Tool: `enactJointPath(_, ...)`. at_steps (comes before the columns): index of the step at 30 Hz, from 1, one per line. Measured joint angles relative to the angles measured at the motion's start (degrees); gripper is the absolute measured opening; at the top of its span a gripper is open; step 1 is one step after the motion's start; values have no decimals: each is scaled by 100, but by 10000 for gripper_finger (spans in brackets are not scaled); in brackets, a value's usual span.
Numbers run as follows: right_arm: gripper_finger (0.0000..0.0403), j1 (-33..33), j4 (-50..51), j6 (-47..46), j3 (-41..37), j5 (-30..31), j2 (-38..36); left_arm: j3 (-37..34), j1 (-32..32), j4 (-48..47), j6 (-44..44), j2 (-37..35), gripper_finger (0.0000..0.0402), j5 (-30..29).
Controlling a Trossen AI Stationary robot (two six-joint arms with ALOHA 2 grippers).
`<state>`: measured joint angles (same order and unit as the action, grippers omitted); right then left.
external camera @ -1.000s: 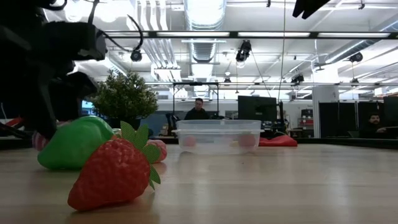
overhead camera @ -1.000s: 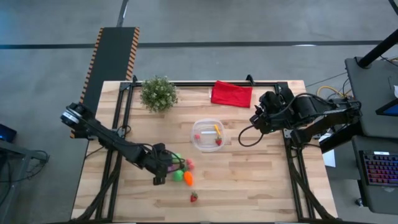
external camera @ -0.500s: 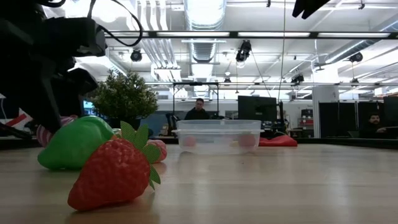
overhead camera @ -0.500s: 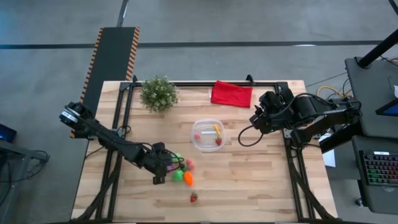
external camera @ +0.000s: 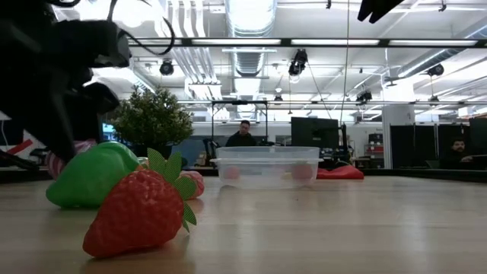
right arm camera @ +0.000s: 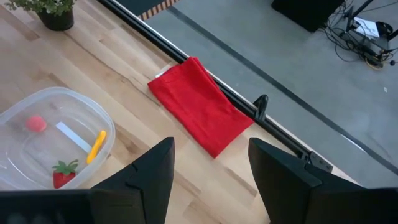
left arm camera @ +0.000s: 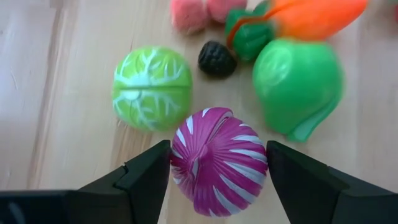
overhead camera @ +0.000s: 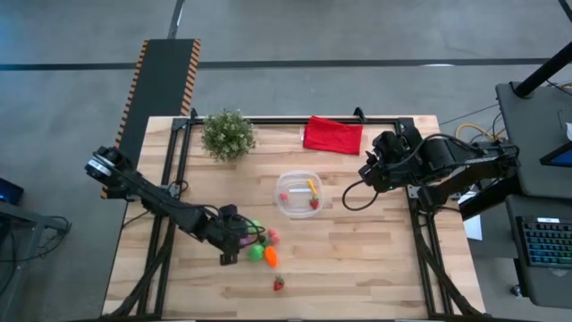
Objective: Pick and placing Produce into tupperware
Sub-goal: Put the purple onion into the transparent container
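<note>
Loose produce lies near the table's front left: a light-green veined ball (left arm camera: 152,89), a green pepper-like piece (left arm camera: 298,84), an orange carrot (left arm camera: 311,17), pink pieces (left arm camera: 189,12) and a small dark piece (left arm camera: 216,59). A strawberry (overhead camera: 279,283) lies nearer the front edge. My left gripper (left arm camera: 217,174) is shut on a purple white-striped piece (left arm camera: 221,158). The clear tupperware (overhead camera: 280,183) stands mid-table with a yellow piece, a strawberry and a pink piece inside. My right gripper (right arm camera: 211,180) hangs open, high over the table's right side. My left gripper pinches the purple striped piece by its two opposite sides (left arm camera: 180,162) between its two fingers. The fingers slant down at it from the table's left. Whether the piece rests on the table or hangs clear, I cannot tell.
A bushy potted plant (overhead camera: 227,134) stands at the far left and a folded red cloth (overhead camera: 333,135) lies at the far edge. Bare wood stretches across the near right of the table (overhead camera: 375,259).
</note>
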<state>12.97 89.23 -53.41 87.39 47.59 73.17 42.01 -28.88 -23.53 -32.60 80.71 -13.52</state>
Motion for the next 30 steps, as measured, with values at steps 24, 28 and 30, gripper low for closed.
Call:
enactJointPath(24, 199, 0, 5, 228, 0, 2, 0, 731, 753, 55, 1486, -1241, 215, -1200)
enactJointPath(28, 199, 0, 11, 245, 0, 1, 0, 793, 1304, 438, 2256, -1260, 215, -1183)
enactJointPath(30, 199, 1, 27, 245, 0, 0, 0, 799, 1653, 1042, 2555, -1147, 215, -1012)
